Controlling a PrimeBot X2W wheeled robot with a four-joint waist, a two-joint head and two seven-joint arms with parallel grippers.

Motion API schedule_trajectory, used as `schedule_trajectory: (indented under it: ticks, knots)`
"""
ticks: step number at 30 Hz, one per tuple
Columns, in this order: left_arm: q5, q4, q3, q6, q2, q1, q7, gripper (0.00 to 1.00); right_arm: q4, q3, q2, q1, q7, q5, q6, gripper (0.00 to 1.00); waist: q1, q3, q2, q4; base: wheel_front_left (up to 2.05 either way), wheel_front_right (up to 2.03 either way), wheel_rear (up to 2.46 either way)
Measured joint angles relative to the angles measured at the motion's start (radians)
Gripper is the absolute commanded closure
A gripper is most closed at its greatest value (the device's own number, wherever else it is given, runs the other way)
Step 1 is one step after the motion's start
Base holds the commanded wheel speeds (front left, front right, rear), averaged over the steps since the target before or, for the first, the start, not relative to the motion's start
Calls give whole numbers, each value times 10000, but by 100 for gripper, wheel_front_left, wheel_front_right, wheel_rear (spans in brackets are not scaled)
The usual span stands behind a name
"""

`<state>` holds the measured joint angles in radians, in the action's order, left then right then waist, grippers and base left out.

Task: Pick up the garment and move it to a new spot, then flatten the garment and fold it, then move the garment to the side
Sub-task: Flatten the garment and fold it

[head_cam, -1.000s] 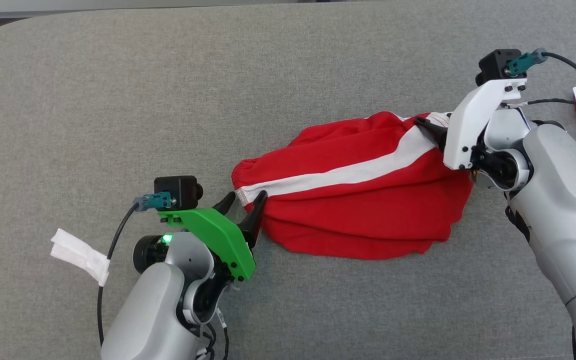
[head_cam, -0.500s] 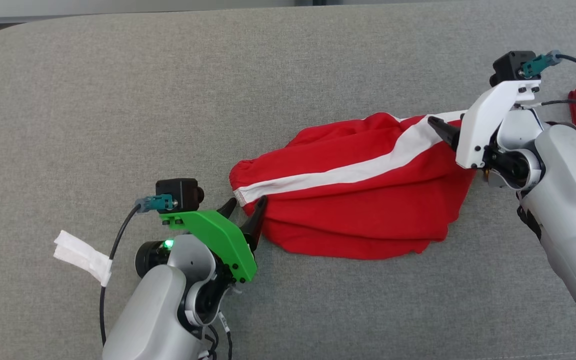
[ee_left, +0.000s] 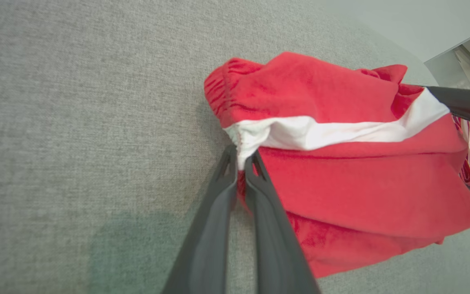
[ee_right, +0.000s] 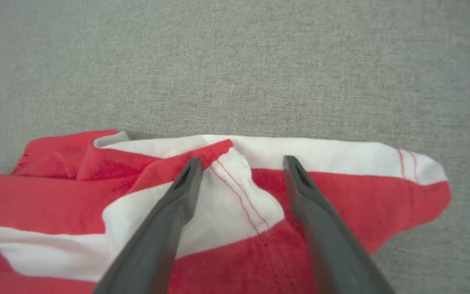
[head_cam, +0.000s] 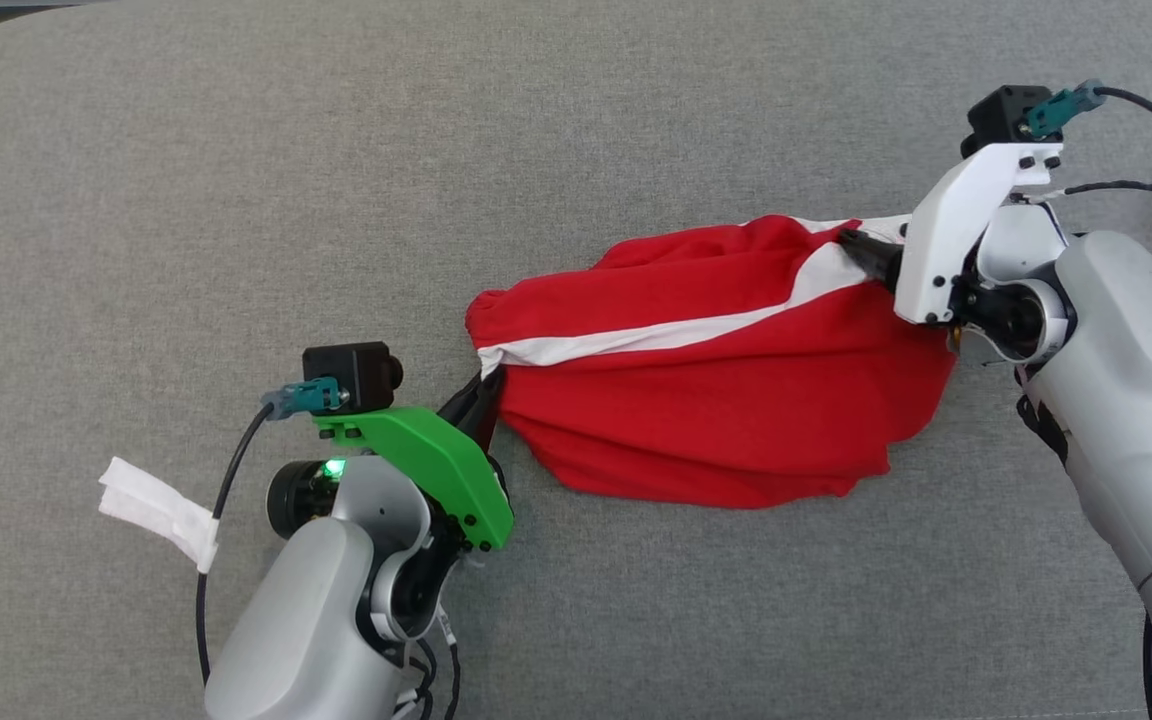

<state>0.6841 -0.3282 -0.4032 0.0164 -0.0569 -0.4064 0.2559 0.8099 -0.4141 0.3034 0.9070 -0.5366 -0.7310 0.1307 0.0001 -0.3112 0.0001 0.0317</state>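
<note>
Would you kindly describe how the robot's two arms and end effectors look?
Both arms are pale grey shells. The left end effector has two long dark fingers on a green bracket; the right end effector has a white bracket. Each carries a black camera with a teal plug and black cable. A green light marks the left wrist.

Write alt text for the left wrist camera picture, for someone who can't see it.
The left pincer, shut, grips the white-striped hem of a crumpled red garment lying on a grey fabric surface. At the upper right, a dark finger of the right pincer reaches the stripe's far end.
</note>
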Motion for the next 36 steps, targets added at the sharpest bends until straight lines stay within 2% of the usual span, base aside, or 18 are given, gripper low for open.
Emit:
schedule_trajectory:
  ticks: [2, 3, 4, 5, 6, 7, 8, 11, 19, 23, 26, 30, 33, 36]
  knots:
    - [-2, -23, -19, -33, -6, -3, -65, 100, -171, -174, -98, -16, -132, -153, 0, 2, 0, -17, 0, -9, 0, 0, 0]
    - [-2, -33, -29, -46, -10, -6, -75, 100, -278, -244, -109, -35, -186, -194, 0, 11, 0, -24, 0, -13, 0, 0, 0]
    - [-4, -46, -44, -48, -10, -7, -104, 100, -435, -355, -109, -89, -228, -259, 0, 29, -1, -29, 0, -20, 0, 0, 0]
    - [-4, -56, -56, -63, -10, -12, -107, 100, -579, -449, -104, -187, -244, -290, 0, 55, 0, -32, 0, -30, 0, 0, 0]
    - [-4, -65, -69, -71, -10, -22, -117, 100, -665, -514, -104, -283, -253, -355, 0, 64, 0, -31, 0, -41, 0, 0, 0]
    - [-4, -77, -75, -73, -10, -34, -123, 100, -725, -541, -96, -407, -253, -382, 0, 95, -1, -27, 0, -55, 0, 0, 0]
    - [-2, -86, -77, -73, -10, -37, -161, 100, -817, -619, -56, -506, -251, -374, 0, 100, 0, -24, 0, -73, 0, 0, 0]
    - [0, -115, -71, -84, -36, -40, -215, 100, -1101, -709, 82, -690, -21, -299, 0, 100, 0, -9, 0, -128, 0, 0, 0]
    - [29, 132, 242, -242, -79, -153, -1200, 100, -2518, -267, 458, -896, 2282, 213, 0, 100, 0, 267, 0, -223, 0, 0, 0]
    - [663, 577, 451, -523, -21, -198, -1438, 100, -3254, 31, 593, -1327, 2683, 211, 0, 100, -1, 540, 0, -267, 0, 0, 0]
    - [909, 849, 437, -575, -19, -397, -1150, 100, -3708, 410, 769, -1490, 2744, 228, 0, 100, -1, 700, 0, -337, 0, 0, 0]
    - [1062, 863, 470, -495, -84, -1411, -443, 100, -3741, 984, 761, -1214, 2878, 514, 0, 100, -1, 644, 0, -473, 0, 0, 0]
    - [1281, 502, 627, -395, -54, -2680, -180, 100, -3499, 1258, 476, -107, 3392, 941, 0, 100, -1, 399, 0, -552, 0, 0, 0]
    - [1131, -148, 832, -242, -19, -4480, -391, 100, -3005, 1519, 161, 1433, 4381, 1551, 0, 100, -1, -6, 0, -665, 0, 0, 0]
